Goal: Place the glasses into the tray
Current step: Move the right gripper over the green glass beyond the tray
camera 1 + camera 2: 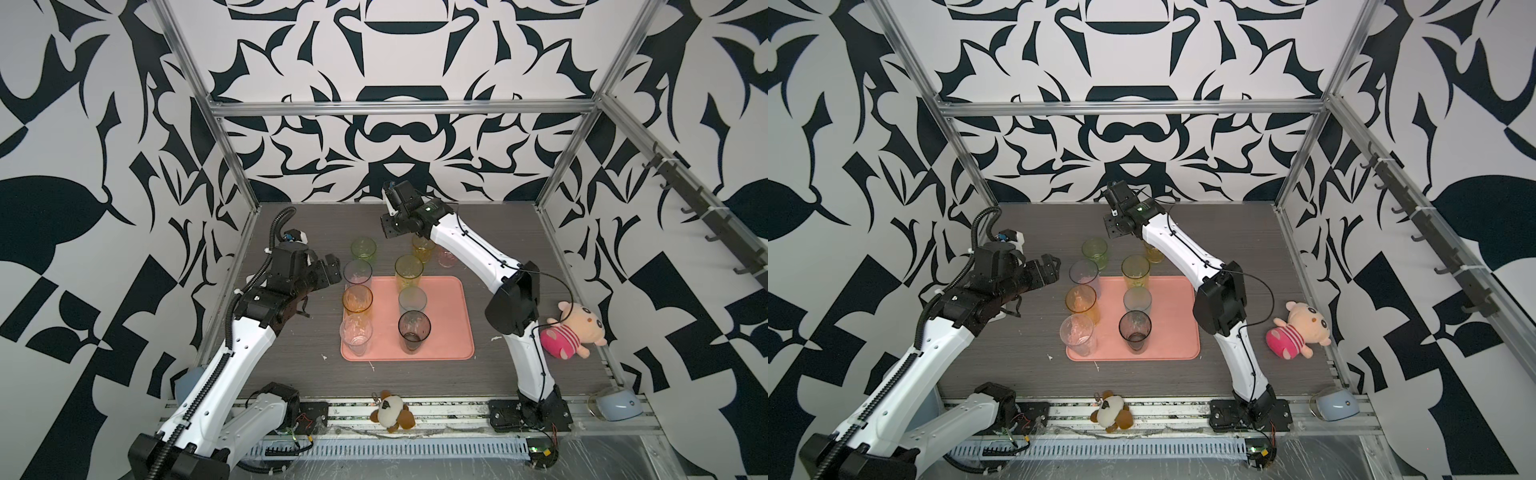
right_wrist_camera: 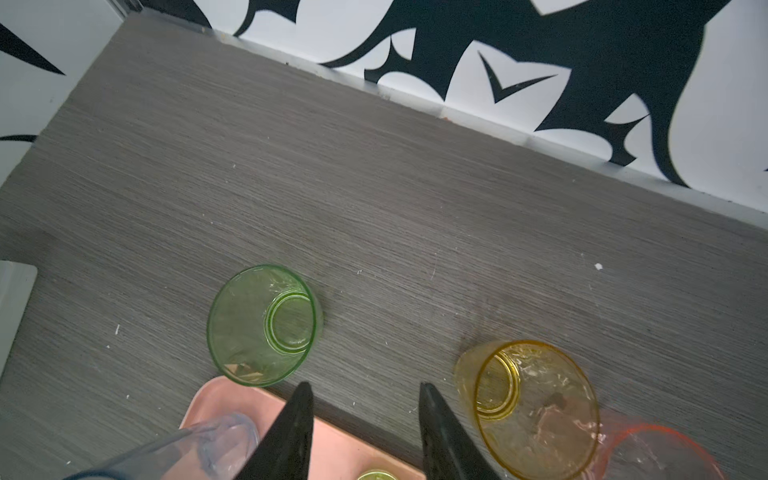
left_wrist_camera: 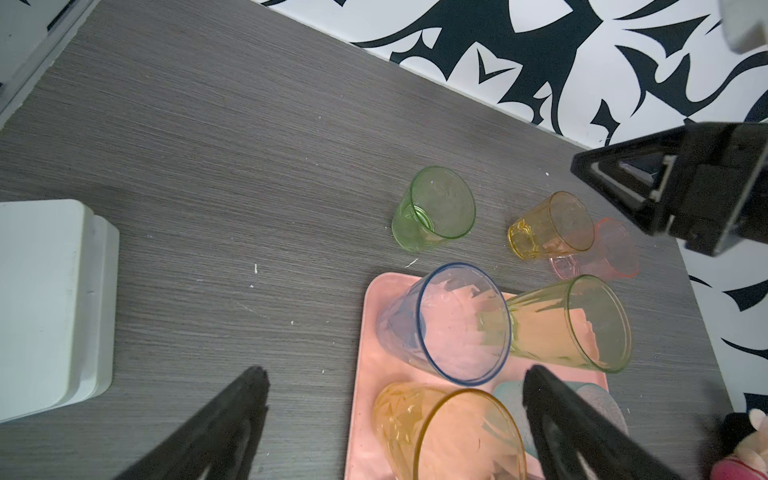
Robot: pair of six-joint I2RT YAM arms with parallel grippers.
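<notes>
Since six of the glasses already stand upright in the tray (image 1: 449, 328), I judge the job about two-thirds done. The blue tumbler (image 1: 357, 272), orange tumbler (image 1: 357, 300) and clear tumbler (image 1: 355, 334) line its left side. The yellow-green tumbler (image 1: 409, 272), teal tumbler (image 1: 412, 300) and smoky grey tumbler (image 1: 414, 330) fill its middle, and its right side is bare. Three short ones remain on the worktop (image 1: 291, 353) just beyond the tray's far edge: the green glass (image 1: 363, 248), yellow glass (image 2: 536, 407) and pink glass (image 2: 660, 453). My right claw (image 2: 365, 388) hangs between green and yellow, jaws apart, empty. My left claw (image 1: 332, 272) is spread wide beside the blue tumbler, gripping nothing.
</notes>
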